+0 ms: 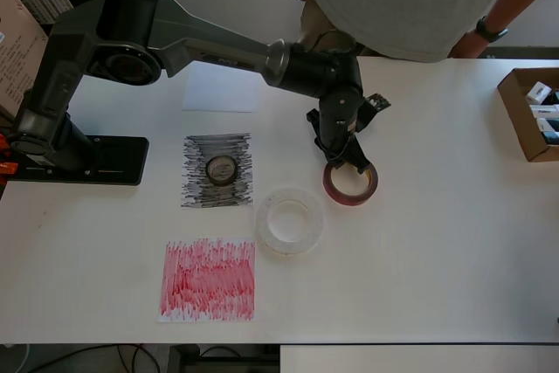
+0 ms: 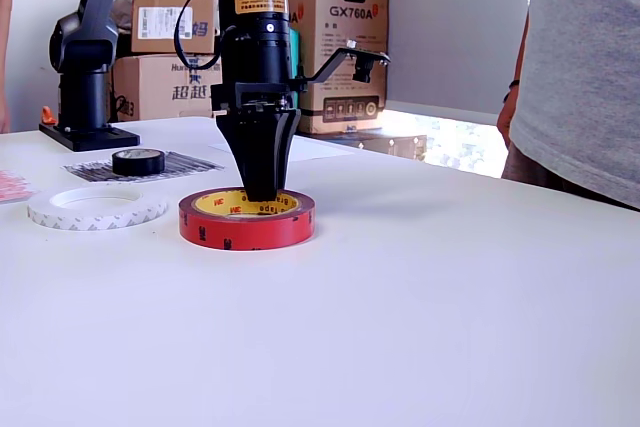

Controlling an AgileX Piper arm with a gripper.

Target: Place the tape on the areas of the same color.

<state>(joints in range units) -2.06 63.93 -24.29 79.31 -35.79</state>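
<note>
on a white counter (image 1: 437,242): black roll (image 1: 221,169) already on the black patch (image 1: 196,185), red roll (image 2: 247,218) and white roll (image 1: 289,220) off their patches, pincer (image 2: 259,190) down inside the red roll's core, grip impossible to tell.

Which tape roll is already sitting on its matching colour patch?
The small black roll: it sits on the black scribbled patch. The red and white rolls lie on bare table.
</note>
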